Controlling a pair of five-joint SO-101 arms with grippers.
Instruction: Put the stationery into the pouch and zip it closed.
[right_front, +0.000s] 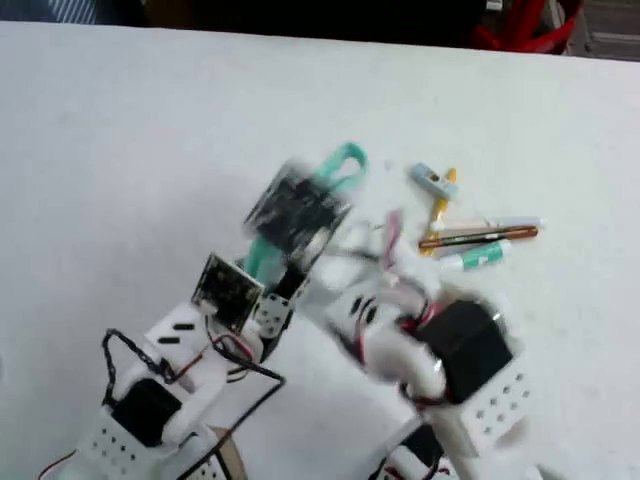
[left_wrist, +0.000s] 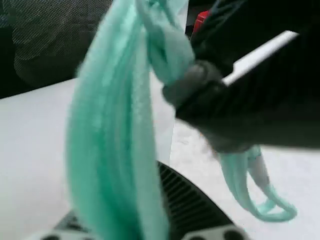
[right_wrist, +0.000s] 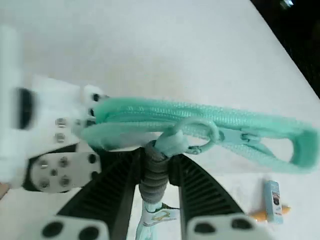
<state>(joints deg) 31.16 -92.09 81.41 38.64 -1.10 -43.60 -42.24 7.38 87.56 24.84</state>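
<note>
Held a mint green cloth zip pouch (right_wrist: 200, 122) above the white table (right_front: 120, 150).
Gripped one end in the left claw (right_wrist: 89, 120), pinched the grey pull cord (right_wrist: 154, 182) in the right claw (right_wrist: 157, 162).

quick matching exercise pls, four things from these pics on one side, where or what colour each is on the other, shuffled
1 pouch
2 pull cord
3 small blue item
4 brown pen

a beside a yellow item on the table
b between the right gripper's jaws
c mint green
d between a white pen and a green-white marker

Pairs: 1-c, 2-b, 3-a, 4-d
</note>
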